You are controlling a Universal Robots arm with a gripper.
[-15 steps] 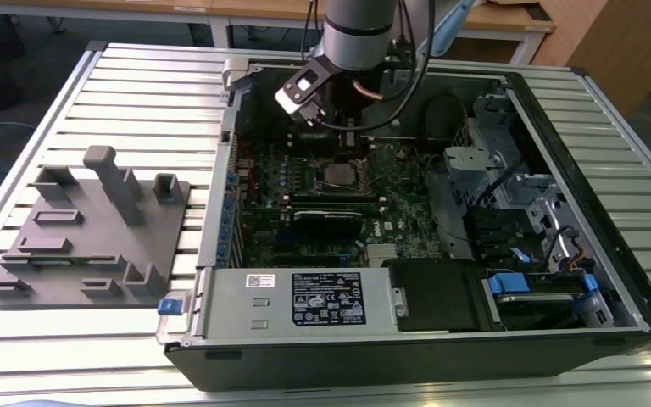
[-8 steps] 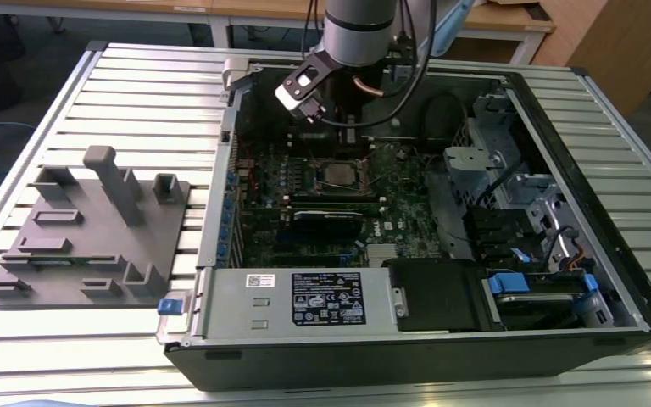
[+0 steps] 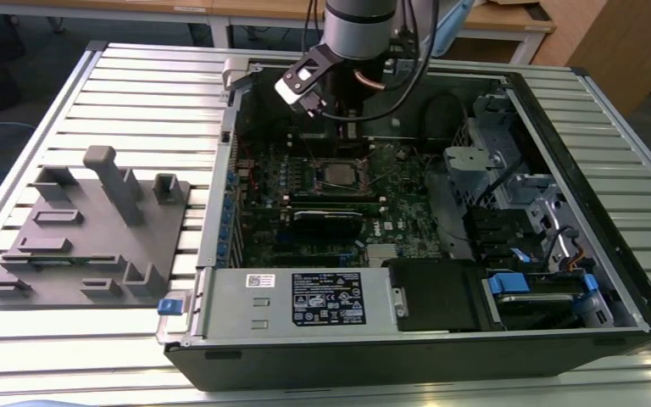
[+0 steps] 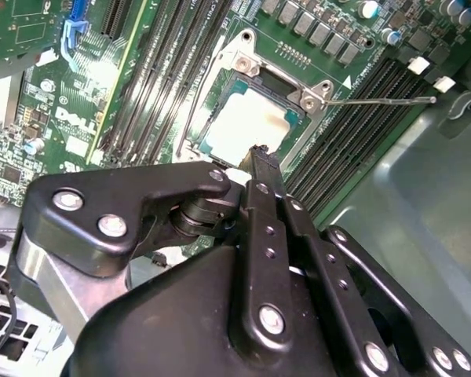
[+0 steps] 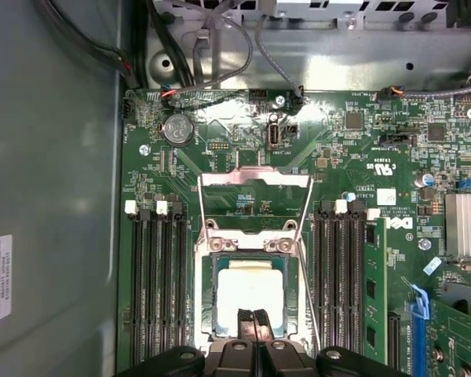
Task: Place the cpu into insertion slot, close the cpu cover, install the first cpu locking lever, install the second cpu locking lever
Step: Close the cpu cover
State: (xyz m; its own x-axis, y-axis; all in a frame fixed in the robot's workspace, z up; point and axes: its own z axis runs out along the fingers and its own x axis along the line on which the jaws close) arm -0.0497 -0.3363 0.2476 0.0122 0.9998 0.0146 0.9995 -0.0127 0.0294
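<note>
The hand (image 5: 253, 318) is clenched, with its two fingers pressed together and nothing between them. Its tips are at the edge of the cpu (image 5: 251, 290). The cpu lies flat in the insertion slot (image 5: 202, 275). The cpu cover (image 5: 255, 179) is flipped open.

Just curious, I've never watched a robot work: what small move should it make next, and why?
Probably lift the gripper slightly, since its shut tips sit at the chip's edge. The cpu already lies in the insertion slot, while the cpu cover is open.
</note>
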